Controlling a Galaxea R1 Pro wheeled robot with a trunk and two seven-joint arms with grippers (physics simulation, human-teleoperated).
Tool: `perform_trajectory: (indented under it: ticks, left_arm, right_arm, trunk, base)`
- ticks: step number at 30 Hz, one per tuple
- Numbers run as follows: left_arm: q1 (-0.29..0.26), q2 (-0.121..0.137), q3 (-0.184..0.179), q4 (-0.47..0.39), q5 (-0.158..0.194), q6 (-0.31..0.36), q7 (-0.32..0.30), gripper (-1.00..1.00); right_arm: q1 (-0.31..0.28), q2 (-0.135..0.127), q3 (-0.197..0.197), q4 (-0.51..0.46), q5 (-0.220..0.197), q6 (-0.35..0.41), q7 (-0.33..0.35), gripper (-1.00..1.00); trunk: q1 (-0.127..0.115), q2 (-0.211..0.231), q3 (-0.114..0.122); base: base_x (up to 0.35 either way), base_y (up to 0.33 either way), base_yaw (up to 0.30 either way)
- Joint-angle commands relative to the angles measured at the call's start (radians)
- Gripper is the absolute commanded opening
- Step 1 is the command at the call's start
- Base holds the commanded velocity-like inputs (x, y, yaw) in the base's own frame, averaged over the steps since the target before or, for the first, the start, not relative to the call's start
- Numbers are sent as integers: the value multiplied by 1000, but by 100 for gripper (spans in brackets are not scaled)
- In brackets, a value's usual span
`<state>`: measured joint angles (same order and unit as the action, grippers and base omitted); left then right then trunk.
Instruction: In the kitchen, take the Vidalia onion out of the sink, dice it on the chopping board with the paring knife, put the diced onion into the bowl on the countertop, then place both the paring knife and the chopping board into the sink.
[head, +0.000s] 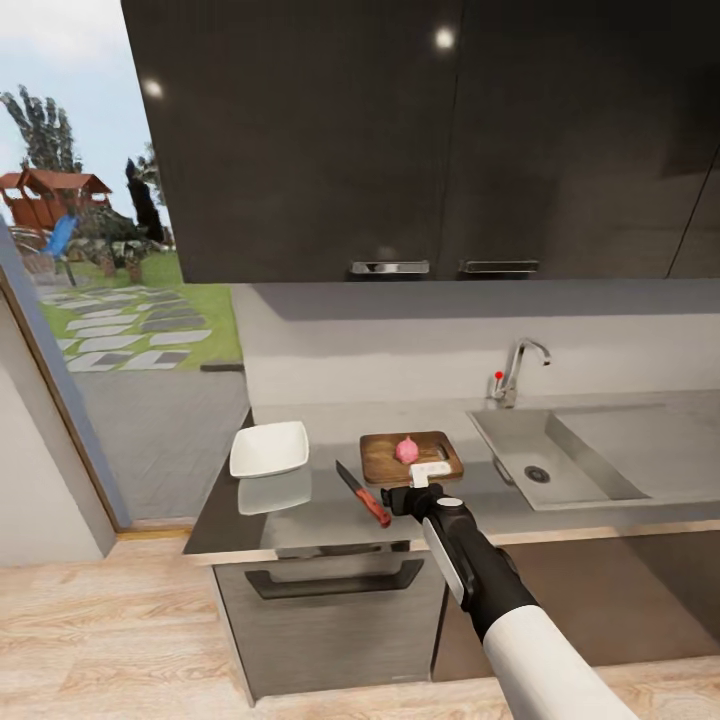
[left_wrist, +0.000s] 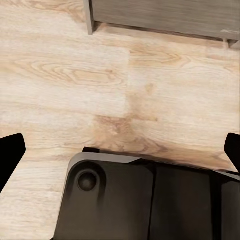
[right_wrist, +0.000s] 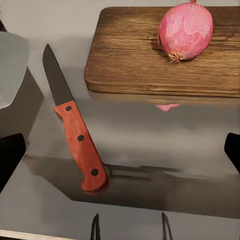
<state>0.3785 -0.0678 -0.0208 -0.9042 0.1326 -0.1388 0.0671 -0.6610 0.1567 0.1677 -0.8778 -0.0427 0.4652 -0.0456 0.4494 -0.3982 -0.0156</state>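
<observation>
Looking from the head view, the onion (head: 406, 449) already sits whole on the chopping board (head: 382, 462) near the countertop (head: 330, 515) front edge, so the sink (head: 520, 440) is emptied of it; the white bowl (head: 269, 447) waits toward the left end. The right gripper (head: 431, 470) hangs over the board's near edge.

The left wrist view gives wooden floor (left_wrist: 100, 85), fingertips wide apart.

In the right wrist view the paring knife (right_wrist: 75, 132) lies untouched beside the board, jaws spread wide. Dicing, bowling and sinking remain.

Dark upper cabinets (head: 400, 140); wood floor (left_wrist: 100, 75), garden playhouse (head: 50, 195)
</observation>
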Motion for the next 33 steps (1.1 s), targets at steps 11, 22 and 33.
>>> perform_trajectory:
  ticks: [11,22,33]
  left_arm:
    - [0,0,-2,-1,10,-2,3,100]
    - [0,0,-2,0,10,-2,3,100]
    - [0,0,-2,1,10,-2,3,100]
  right_arm:
    - [-1,0,3,-1,-6,6,-3,100]
    - [-1,1,3,-1,-5,6,-3,100]
    - [0,1,3,-1,-4,6,-6,100]
  trunk:
    - [1,-2,-2]
    - [1,-2,-2]
    - [1,-2,-2]
  base:
    - [0,5,0]
    - [7,9,0]
    - [74,136,0]
